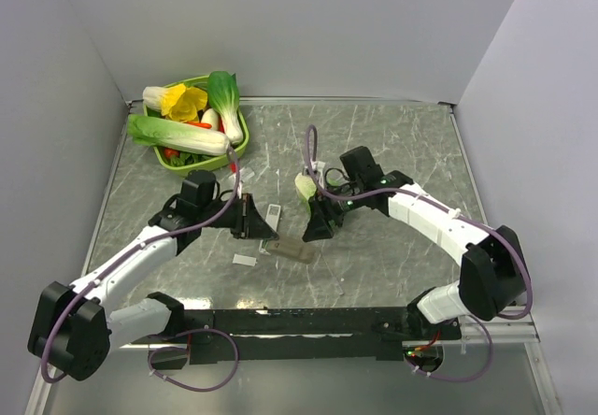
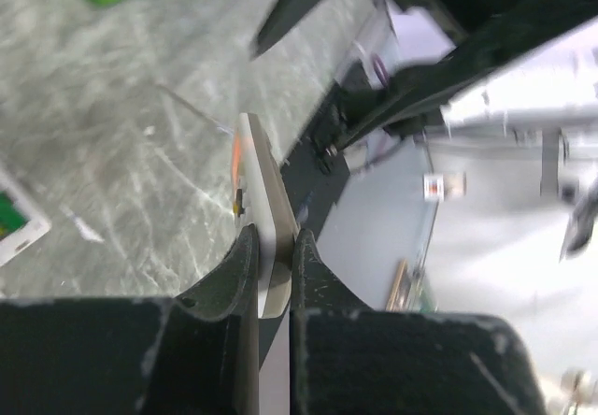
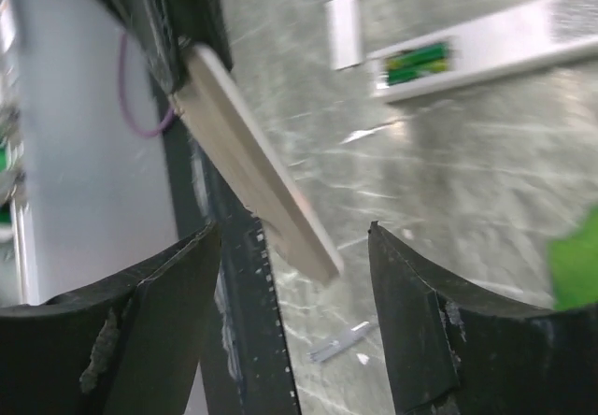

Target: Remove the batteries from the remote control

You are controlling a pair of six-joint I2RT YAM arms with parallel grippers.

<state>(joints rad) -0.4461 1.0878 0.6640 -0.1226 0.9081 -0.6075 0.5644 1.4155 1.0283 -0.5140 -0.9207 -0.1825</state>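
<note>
Remote control [image 1: 294, 250] sits near the middle of the table [image 1: 402, 153], a slim pale bar clamped at 1 end by the left gripper [image 2: 275, 239]. That gripper's 2 fingers are pinched almost together on the bar's 2 flat faces. The left wrist view shows the bar edge-on between them, with a small orange mark and a yellow one on 1 face. From the fingers the bar slants toward the right gripper [image 3: 291, 236]. Its free end is held clear of the table.

The right gripper is spread wide and has hold of nothing. In its wrist view the bar's free end lies in the gap between the 2 fingers and touches neither.

Just beside the left gripper, a white bar [image 3: 505, 36] lies flat on the table. It has a green patch [image 3: 418, 63] with dark print near 1 end, too blurred to say what it is. A smaller plain white panel [image 3: 344, 30] lies near that end, apart from it.

A green-and-white vegetable piece [image 1: 305, 188] is just beside the right arm's wrist. A green basket [image 1: 241, 142] heaped with vegetables stands in the far left corner, with a long cabbage [image 1: 177, 135] across its front.
</note>
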